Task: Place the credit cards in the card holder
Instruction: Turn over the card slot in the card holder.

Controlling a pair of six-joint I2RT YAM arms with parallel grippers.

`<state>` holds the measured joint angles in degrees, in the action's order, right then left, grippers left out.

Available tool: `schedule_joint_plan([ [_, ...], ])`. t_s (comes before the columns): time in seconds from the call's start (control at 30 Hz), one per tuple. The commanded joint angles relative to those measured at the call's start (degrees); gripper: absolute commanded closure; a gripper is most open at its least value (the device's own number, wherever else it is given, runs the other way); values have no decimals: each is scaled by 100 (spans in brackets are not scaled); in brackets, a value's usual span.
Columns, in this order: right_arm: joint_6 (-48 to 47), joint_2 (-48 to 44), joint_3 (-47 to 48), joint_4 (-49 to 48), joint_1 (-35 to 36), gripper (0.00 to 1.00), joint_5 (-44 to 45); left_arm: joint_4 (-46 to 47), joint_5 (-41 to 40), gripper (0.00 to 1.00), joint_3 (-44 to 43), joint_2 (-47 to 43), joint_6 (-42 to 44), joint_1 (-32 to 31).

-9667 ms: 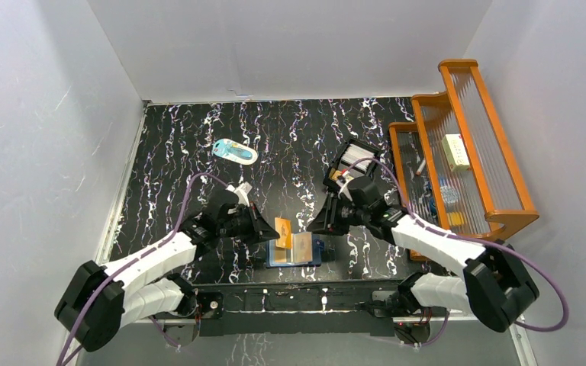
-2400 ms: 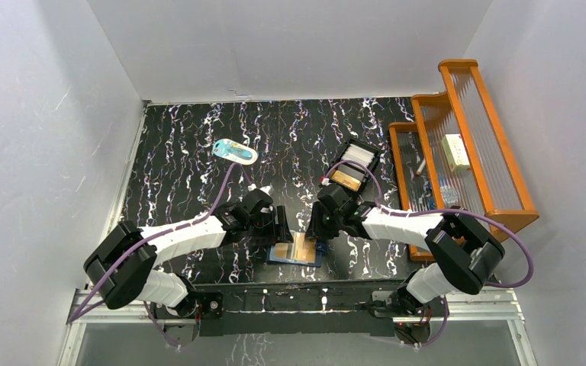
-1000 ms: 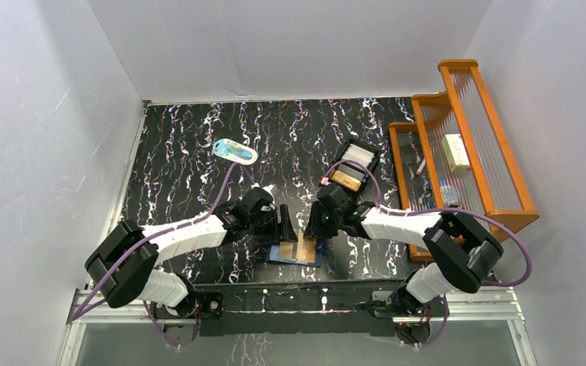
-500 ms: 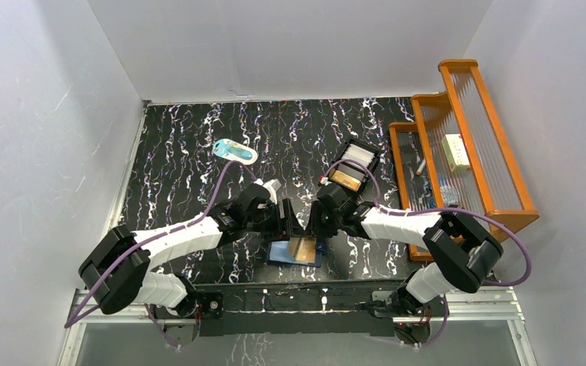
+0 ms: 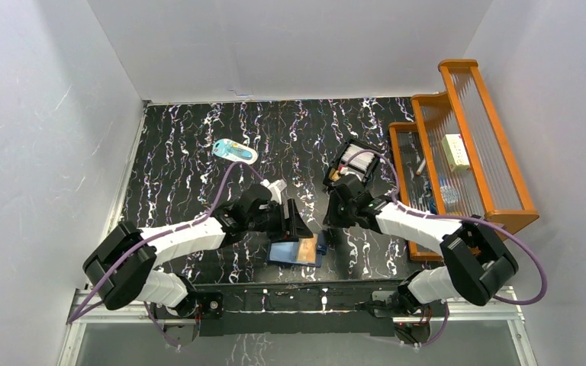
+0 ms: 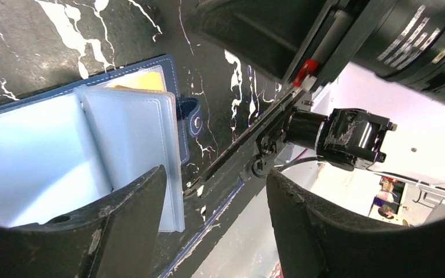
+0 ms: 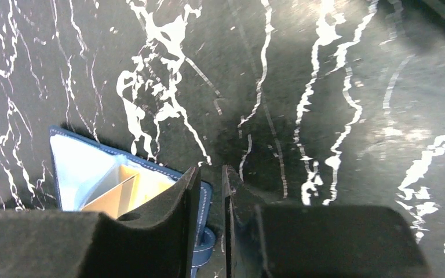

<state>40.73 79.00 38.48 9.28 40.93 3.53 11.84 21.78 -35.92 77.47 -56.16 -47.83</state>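
From above, we see the card holder (image 5: 296,251) lying open on the black marbled desk (image 5: 198,191), near its front edge and between the two arms. A golden-tan card (image 5: 306,248) lies across its right half. The left claw (image 5: 294,221) hangs just beyond the holder's far edge, while the right claw (image 5: 331,221) stands off the holder's far right corner. Farther back on the right, a small black tray (image 5: 349,147) holds white cards (image 5: 362,162). A pale-blue oval item (image 5: 235,152) lies well apart at the back left, and a wooden rack (image 5: 469,137) stands along the right side.

In the left wrist view, we find the left claw (image 6: 214,176) spread wide with nothing between its fingers (image 6: 128,229). The card holder (image 6: 46,150) lies open below, its clear pale-blue pockets fanned. The golden-tan card (image 6: 141,80) peeks out behind them, and the snap tab (image 6: 190,117) points toward the right arm.

In the right wrist view, we see the right claw (image 7: 210,174) drawn narrow. Only a thin slit shows between its fingers (image 7: 168,220), and we see nothing in it. It is poised over bare desk (image 7: 324,87) just beside the holder's navy edge. The card holder (image 7: 84,165) sits to the left with the golden-tan card (image 7: 116,194) inside a raised pocket.
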Motion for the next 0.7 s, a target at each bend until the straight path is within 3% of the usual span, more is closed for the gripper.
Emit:
schedule_joint_plan([
  [0.0,-308,-355,132,208,-342,71,149,218,246,38,-65,65,-21,-104],
  [0.23,-892,-690,480,424,-859,68,-110,313,324,38,-169,362,-7,-189],
  [0.67,-1307,-630,848,454,-1058,63,-353,-45,226,38,-453,350,227,-232],
])
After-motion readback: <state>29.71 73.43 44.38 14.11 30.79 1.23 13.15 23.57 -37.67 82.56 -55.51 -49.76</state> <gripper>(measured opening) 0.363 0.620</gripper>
